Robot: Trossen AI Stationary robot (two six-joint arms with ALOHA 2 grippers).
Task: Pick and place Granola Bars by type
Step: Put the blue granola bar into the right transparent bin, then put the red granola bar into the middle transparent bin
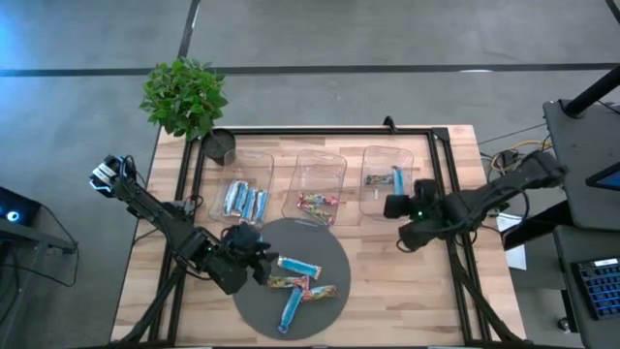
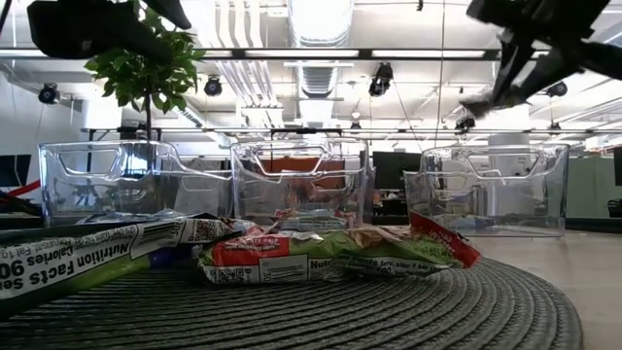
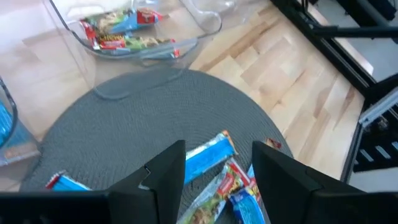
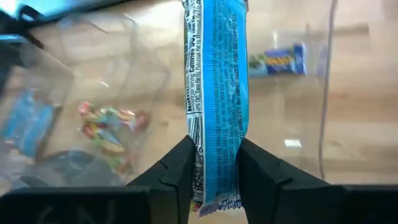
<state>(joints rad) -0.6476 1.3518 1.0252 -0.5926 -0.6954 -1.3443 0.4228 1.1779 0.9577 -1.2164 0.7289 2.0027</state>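
Nearest the low camera, on the round grey mat: a red-and-green granola bar lying flat, a green wrapper printed with nutrition facts beside it. From above, five bars on that mat: three light blue bars and two multicoloured bars, clustered close together. At the mat's left edge, left gripper, fingers spread open with nothing between them, hovering well above the mat. Beyond the mat, three clear bins in a row on the wooden table: left bin holding several light blue bars, middle bin holding multicoloured bars, right bin holding a darker bar. Above the right bin's near edge, right gripper, fingers closed on one end of a light blue bar, lifted clear of the table. Farthest back, potted plant at the table's rear left corner.
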